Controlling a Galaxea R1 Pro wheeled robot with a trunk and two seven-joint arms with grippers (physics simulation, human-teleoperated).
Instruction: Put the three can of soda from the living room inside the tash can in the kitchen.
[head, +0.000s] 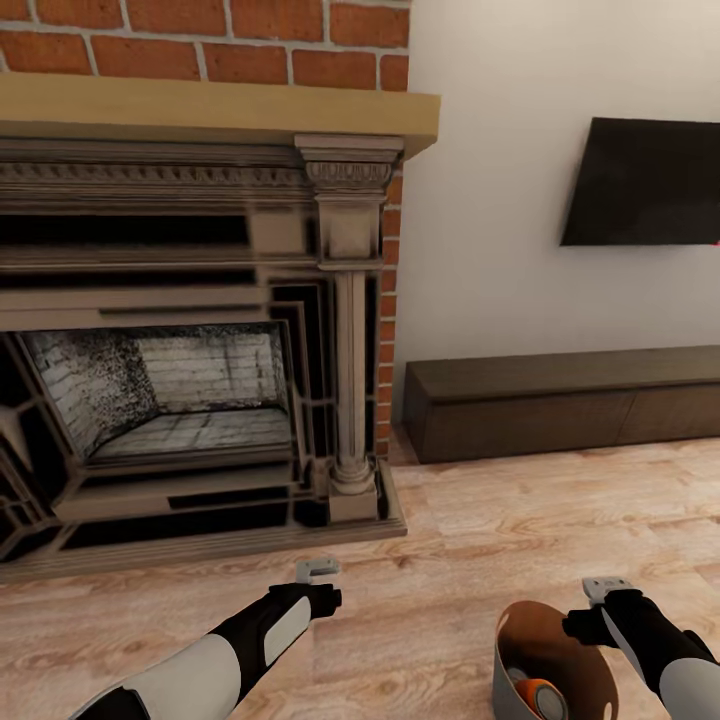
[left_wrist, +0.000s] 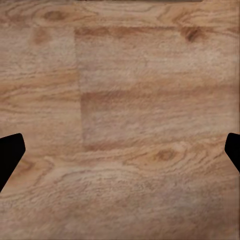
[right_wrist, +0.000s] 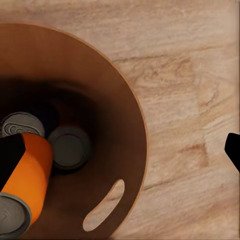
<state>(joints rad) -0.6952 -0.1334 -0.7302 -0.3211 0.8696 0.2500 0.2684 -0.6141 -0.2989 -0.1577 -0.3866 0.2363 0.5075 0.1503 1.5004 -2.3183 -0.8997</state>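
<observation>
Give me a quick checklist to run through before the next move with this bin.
1. All soda cans in the trash can: ok, three inside.
2. right claw gripping the bin: not ok, open, fingers straddling the rim.
3. left claw free: ok, open over bare floor.
4. Bin in kitchen: not ok, fireplace and TV ahead.
5. Bin resting on floor: ok.

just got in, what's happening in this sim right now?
The robot faces a brick fireplace on a wood floor. Its right hand hovers by the rim of a bin on the floor; the wrist view shows soda cans already inside, one orange side and two more grey tops. The left hand is open and empty over bare floor.
</observation>
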